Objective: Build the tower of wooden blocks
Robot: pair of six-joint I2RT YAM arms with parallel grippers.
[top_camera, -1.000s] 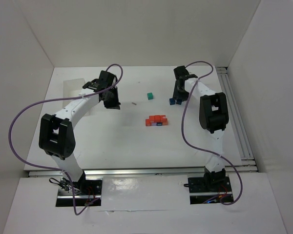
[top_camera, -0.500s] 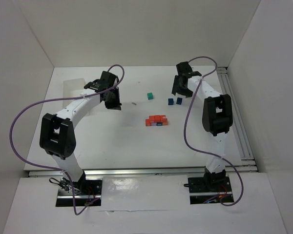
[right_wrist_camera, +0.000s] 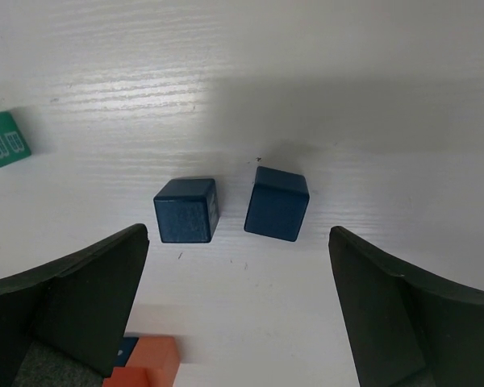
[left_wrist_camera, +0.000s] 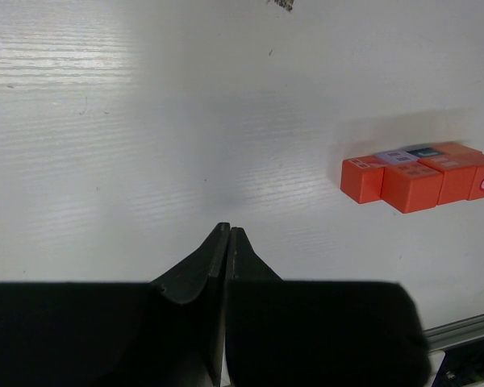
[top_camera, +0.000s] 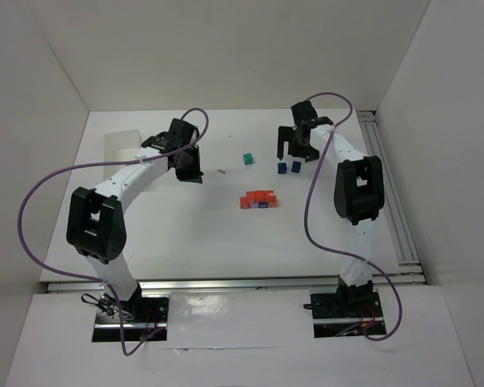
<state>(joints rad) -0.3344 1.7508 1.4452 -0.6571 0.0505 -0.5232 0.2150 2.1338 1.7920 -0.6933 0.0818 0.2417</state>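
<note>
A two-layer stack of wood blocks point(top_camera: 258, 199), orange and red with a purple and a dark one in the bottom layer, lies mid-table; the left wrist view shows the stack point(left_wrist_camera: 419, 173) to the right of my left gripper point(left_wrist_camera: 227, 230), which is shut on nothing. In the overhead view the left gripper point(top_camera: 194, 176) hovers left of the stack. Two dark blue cubes point(right_wrist_camera: 186, 210) point(right_wrist_camera: 277, 203) lie side by side and apart on the table, just beyond my wide-open right gripper point(right_wrist_camera: 236, 234). Its fingers touch neither cube. A teal cube point(top_camera: 247, 159) point(right_wrist_camera: 2, 141) sits alone, left of the blue pair point(top_camera: 289, 168). The tower is begun: three blocks stand on a row of four.
A small dark speck point(top_camera: 221, 171) lies between the left gripper and the teal cube. A faint white tray point(top_camera: 117, 145) stands at the far left. A metal rail point(top_camera: 387, 193) runs along the right edge. White walls enclose the table on three sides.
The right gripper has opened wide and drawn back from the two dark blue cubes, which now lie free on the table. The left arm has barely moved.
</note>
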